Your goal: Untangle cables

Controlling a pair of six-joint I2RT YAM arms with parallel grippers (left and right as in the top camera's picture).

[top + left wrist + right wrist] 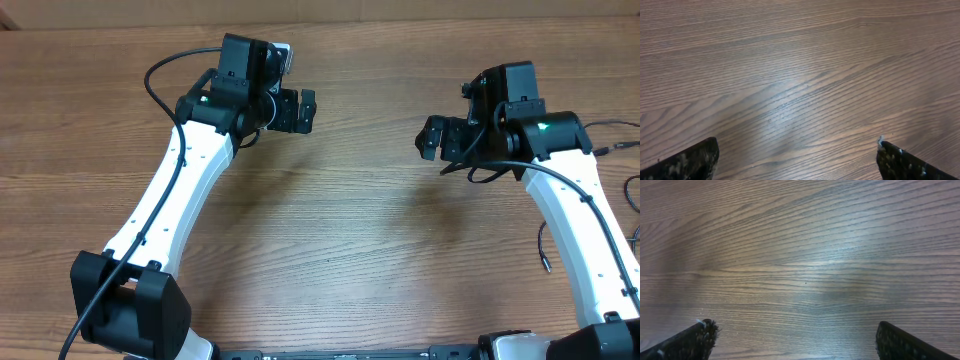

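Observation:
Thin black cables lie at the far right of the table in the overhead view. One cord ends in a small plug beside the right arm. Other strands run off the right edge. My left gripper is open and empty, over bare wood at the upper left. My right gripper is open and empty, over bare wood left of the cables. Each wrist view shows only wood grain between the spread fingertips, in the left wrist view and in the right wrist view. No cable shows in either wrist view.
The wooden table fills the scene. Both white arms reach in from the front edge, with thick black wires fixed along them. The two grippers face each other across the middle of the table.

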